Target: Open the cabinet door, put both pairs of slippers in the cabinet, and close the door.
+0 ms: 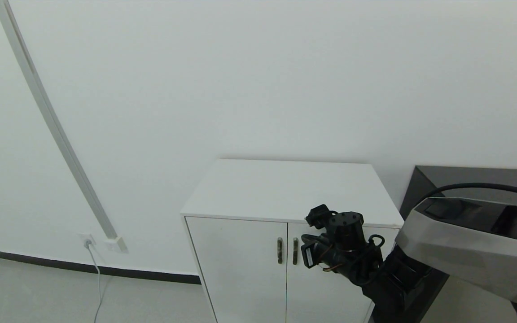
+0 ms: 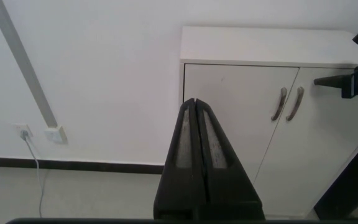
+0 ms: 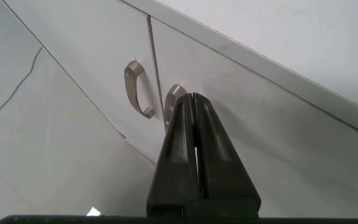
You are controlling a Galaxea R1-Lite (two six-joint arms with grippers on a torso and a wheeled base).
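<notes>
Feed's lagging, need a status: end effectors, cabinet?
Left end effector shut, empty. Right end effector shut, near right door handle. Cabinet doors closed. Nothing between.

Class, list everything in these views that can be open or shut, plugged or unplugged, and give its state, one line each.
left cabinet door: shut
right cabinet door: shut
left gripper: jaws shut, holding nothing
right gripper: jaws shut, holding nothing
wall socket: cable plugged in

I see a white cabinet [image 1: 285, 190] standing upright against the wall. Its left door [image 1: 240, 269] and right door [image 1: 303, 298] are shut and meet at a centre seam. The left handle [image 1: 280, 250] and right handle [image 1: 295, 251], slim metal bars, stand vertical just beside that seam.
</notes>
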